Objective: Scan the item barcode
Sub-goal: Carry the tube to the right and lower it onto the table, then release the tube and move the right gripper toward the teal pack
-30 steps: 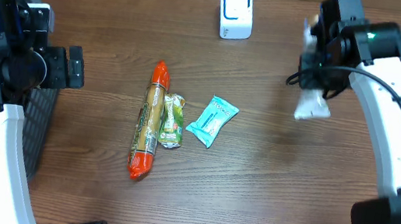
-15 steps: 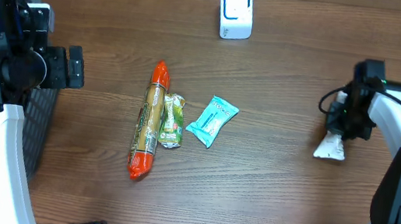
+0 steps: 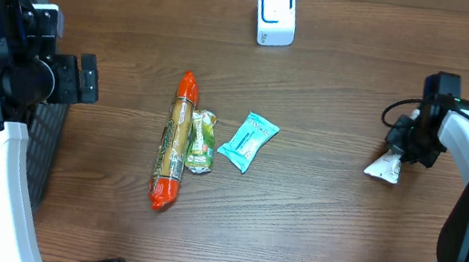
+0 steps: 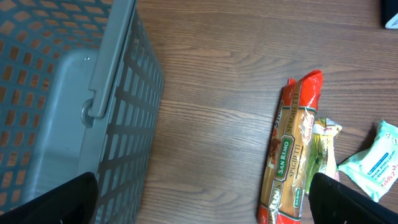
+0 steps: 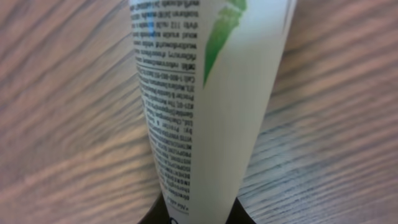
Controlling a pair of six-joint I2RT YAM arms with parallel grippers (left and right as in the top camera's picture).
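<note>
I'm seeing a white plastic tube [image 5: 205,93], with a green leaf streak, a blue line and tiny black print. Under it is the brown wood-grain table [image 3: 313,225]. Over there: a long pasta packet [image 3: 172,153] with orange-red ends and a yellow middle, a green crinkled pouch [image 3: 202,141], a teal-and-white flat sachet [image 3: 248,140], and a grey lattice plastic basket [image 4: 124,124].

Your overhead camera looks straight down on the table [image 3: 313,225], with the pasta packet [image 3: 172,154] near centre. Your left wrist camera looks down from left of that packet, sharing it with overhead. Your right wrist camera sits tight against a white tube [image 5: 205,93], far right of the packet.
</note>
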